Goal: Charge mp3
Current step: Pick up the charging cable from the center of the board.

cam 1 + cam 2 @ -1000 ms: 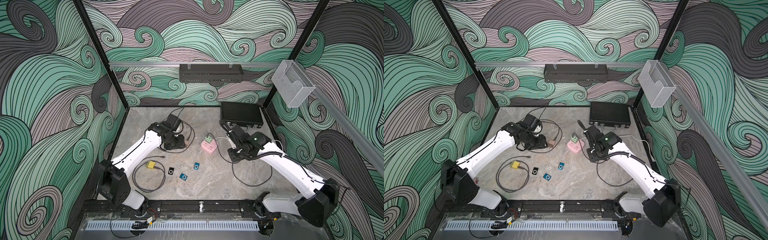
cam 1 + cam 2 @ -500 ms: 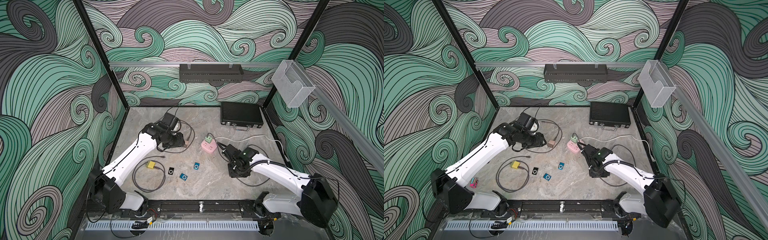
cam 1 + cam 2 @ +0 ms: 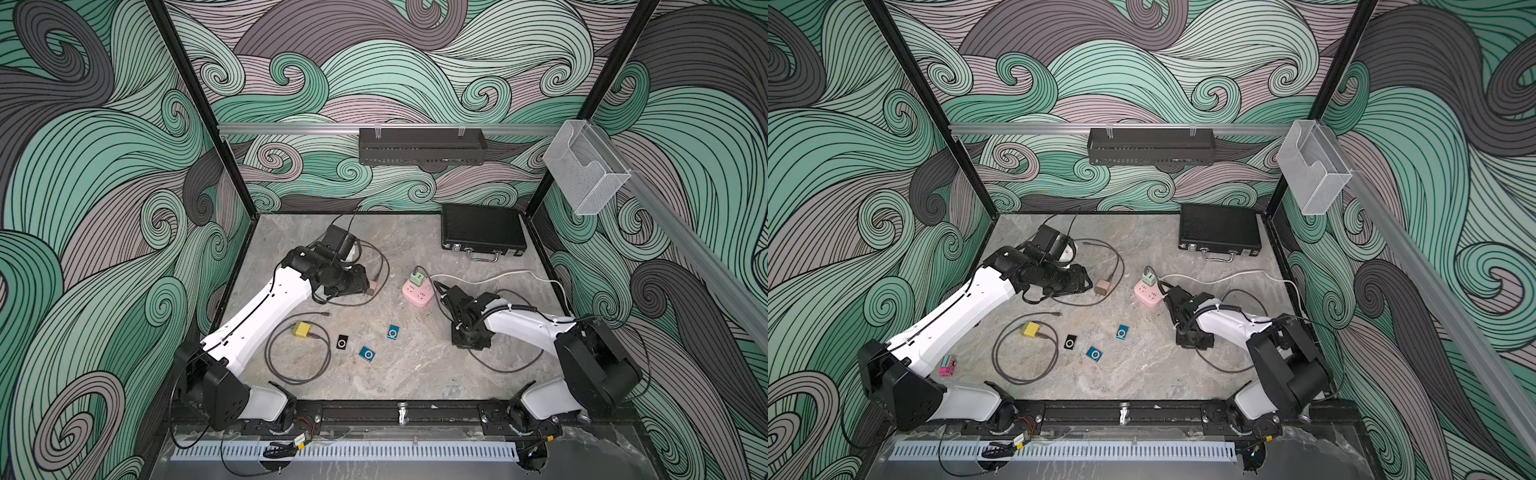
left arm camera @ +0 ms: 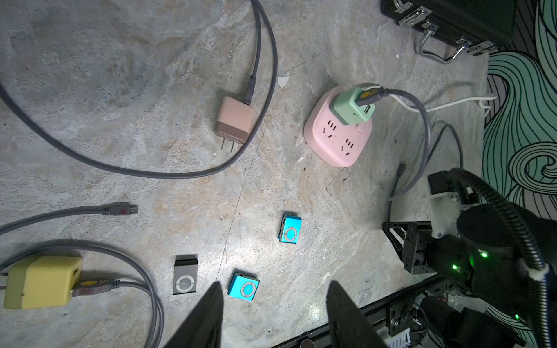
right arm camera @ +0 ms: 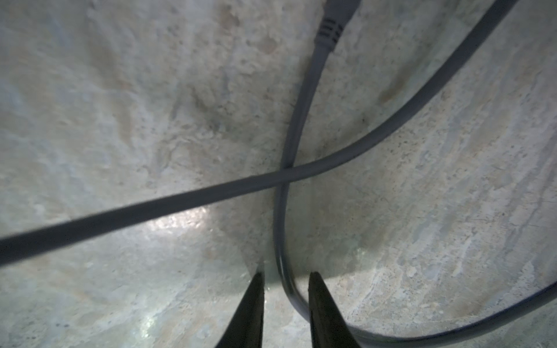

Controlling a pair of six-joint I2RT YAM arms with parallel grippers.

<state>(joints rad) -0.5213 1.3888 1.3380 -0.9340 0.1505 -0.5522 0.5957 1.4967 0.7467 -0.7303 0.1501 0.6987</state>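
Three mp3 players lie on the stone table: a blue one (image 4: 290, 229), a second blue one (image 4: 244, 286) and a grey-black one (image 4: 186, 278). In a top view they sit front of centre, the blue ones (image 3: 393, 332) (image 3: 367, 354) right of the black one (image 3: 342, 343). A green charger (image 4: 351, 105) is plugged into the pink power strip (image 4: 337, 138). Its grey cable (image 5: 283, 211) loops over the table to a free plug (image 5: 328, 30). My right gripper (image 5: 284, 275) stands low over the table, jaws narrow and astride this cable, a gap still showing. My left gripper (image 4: 274, 289) hovers open and empty.
A tan charger (image 4: 233, 120) and a yellow charger (image 4: 42, 281) lie at the left, each with a grey cable. A free mini plug (image 4: 120, 209) lies between them. A black case (image 3: 482, 228) sits at the back right. A small pink toy (image 3: 947, 365) lies by the left arm's base.
My right arm has swung from beside the black case down to the cable loop right of the power strip, and its jaws have narrowed. The left arm has risen slightly.
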